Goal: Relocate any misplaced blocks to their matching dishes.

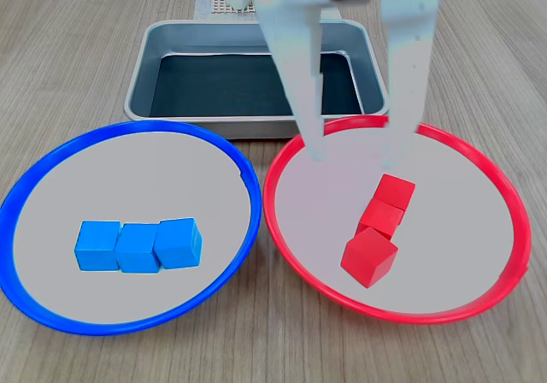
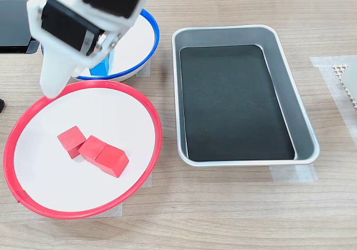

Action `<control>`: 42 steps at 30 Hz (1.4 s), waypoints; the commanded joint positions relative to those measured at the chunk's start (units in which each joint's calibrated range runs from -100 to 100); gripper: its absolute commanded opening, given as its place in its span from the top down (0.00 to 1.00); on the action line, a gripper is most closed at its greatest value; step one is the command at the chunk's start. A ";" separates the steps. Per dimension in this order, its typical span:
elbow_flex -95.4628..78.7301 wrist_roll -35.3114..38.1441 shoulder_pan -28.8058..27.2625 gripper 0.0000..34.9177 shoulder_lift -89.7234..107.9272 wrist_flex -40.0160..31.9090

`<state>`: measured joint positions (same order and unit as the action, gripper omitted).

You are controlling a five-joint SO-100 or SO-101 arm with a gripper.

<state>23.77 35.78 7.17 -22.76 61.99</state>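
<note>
- Here, in the first exterior view, the gripper [image 1: 352, 150] hangs over the far part of the red-rimmed plate [image 1: 513, 229]; its two white fingers [image 1: 301, 84] are spread apart with nothing between them, their tips above the plate's pale inside and just beyond the farthest cube.
- Red-rimmed plate: three red cubes [image 1: 380, 229] lie in a short touching line near its middle; in the second exterior view the same three [image 2: 92, 149] run diagonally across the plate [image 2: 150, 116].
- Blue-rimmed plate [image 1: 26, 186]: three blue cubes [image 1: 138, 244] sit side by side, touching, in the first exterior view. In the second exterior view only part of one blue cube [image 2: 100, 68] shows beside the arm, and most of the plate [image 2: 152, 32] is hidden.
- Grey metal tray [image 1: 162, 37]: rectangular, with a dark floor, standing behind both plates in the first exterior view and at the second exterior view's right [image 2: 301, 121].
- All rests on a wooden table [image 1: 77, 50].
</note>
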 commanded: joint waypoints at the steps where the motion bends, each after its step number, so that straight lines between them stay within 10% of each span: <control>1: -14.08 -1.86 -0.82 0.98 15.04 -6.81; 23: -103.57 -29.79 -4.49 0.99 92.14 -44.12; 42: -122.32 -36.92 -2.23 0.99 120.80 -20.10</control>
<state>-98.37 -0.95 4.51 96.85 39.64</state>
